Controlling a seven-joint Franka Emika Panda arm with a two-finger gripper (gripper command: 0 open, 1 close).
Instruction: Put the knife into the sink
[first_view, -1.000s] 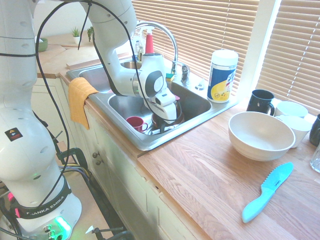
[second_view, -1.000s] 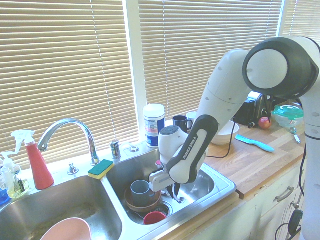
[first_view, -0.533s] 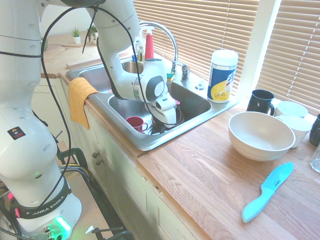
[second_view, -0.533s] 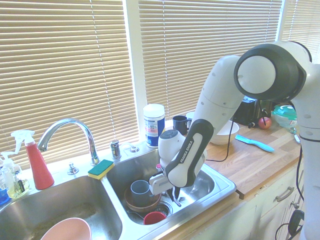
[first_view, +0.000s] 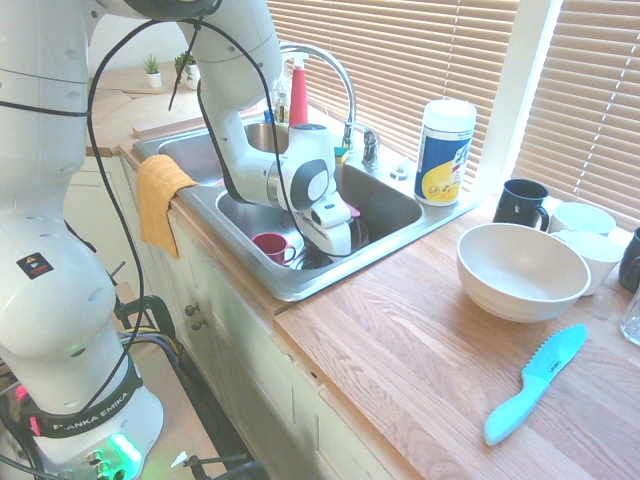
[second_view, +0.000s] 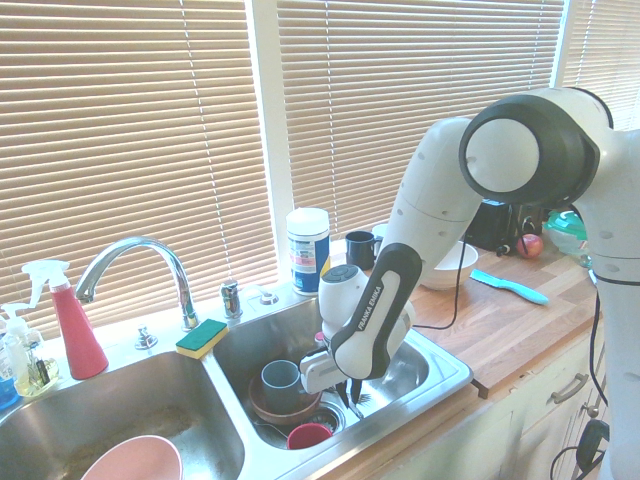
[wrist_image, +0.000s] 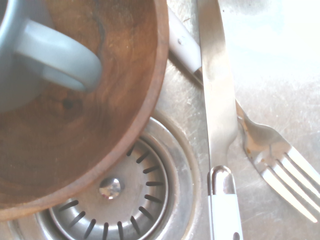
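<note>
My gripper (second_view: 350, 392) is low in the right basin of the sink (second_view: 440, 375), just above its floor, and it is shut. The knife (wrist_image: 216, 100) shows in the wrist view, its silver blade stretched over the basin floor. Its white handle (wrist_image: 223, 215) runs to the edge of that picture where the fingers sit, so it looks held. In the first exterior view the gripper (first_view: 324, 252) sits behind the front wall of the sink (first_view: 300, 285), and the knife is hidden there.
A wooden bowl (second_view: 262, 402) holding a grey mug (second_view: 280, 378) sits beside the gripper, with a red cup (first_view: 270, 245) nearby. A fork (wrist_image: 280, 160) and the drain (wrist_image: 115, 200) lie below. On the counter are a turquoise knife (first_view: 535, 385) and a cream bowl (first_view: 520, 270).
The arm has bent further and the gripper has sunk lower into the right basin, staying shut throughout.
</note>
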